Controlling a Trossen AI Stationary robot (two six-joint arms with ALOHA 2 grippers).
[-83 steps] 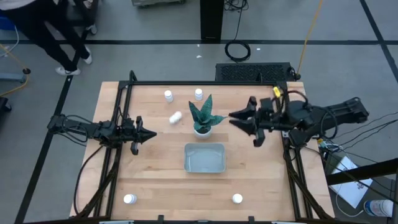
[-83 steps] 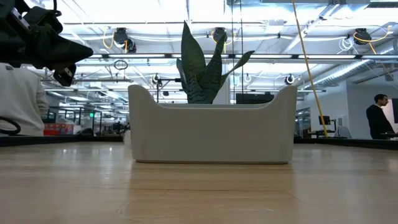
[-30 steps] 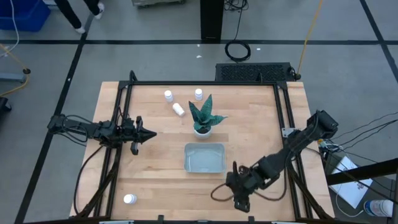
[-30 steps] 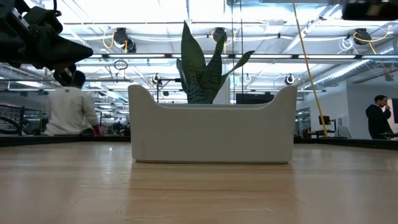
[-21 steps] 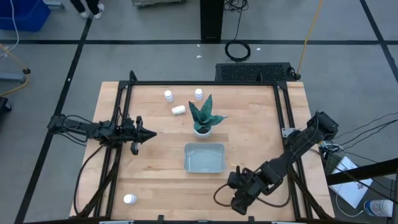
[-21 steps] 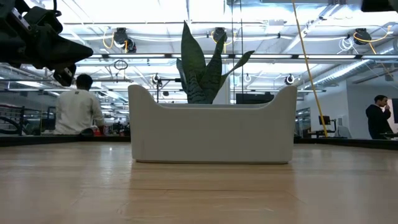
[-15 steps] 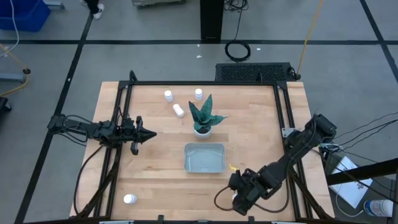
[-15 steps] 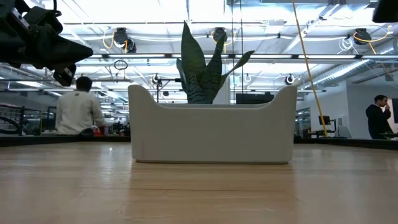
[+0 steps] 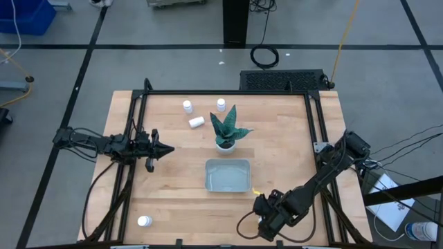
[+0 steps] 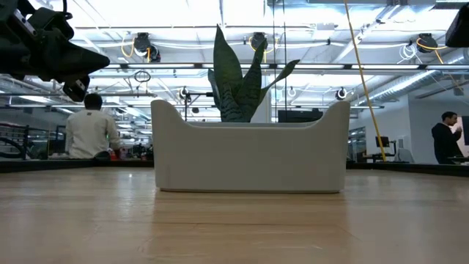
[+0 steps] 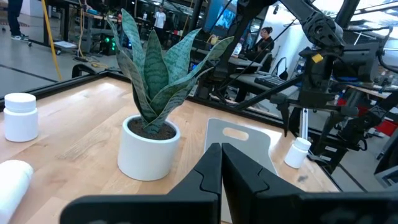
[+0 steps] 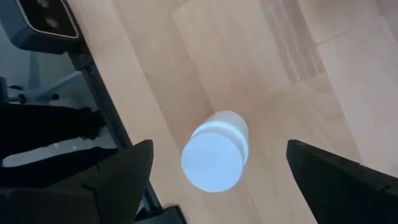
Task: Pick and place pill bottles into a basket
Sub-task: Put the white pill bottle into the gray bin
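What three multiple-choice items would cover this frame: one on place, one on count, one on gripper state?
1. Where is the right gripper?
A) over the basket
B) over a pill bottle near the table edge, past the basket's corner
C) off the table

2. How many pill bottles are in the basket?
A) none
B) two
C) five

3. How does the left gripper stand?
A) wide open
B) shut, empty
C) shut on a bottle

Answers:
1. B: the high view puts it by the table edge beside the basket's corner, and the right wrist view shows a white cap between its spread fingers.
2. A: the high view shows only the basket's bare floor.
3. B: the left wrist view shows its fingers pressed together with nothing between them.
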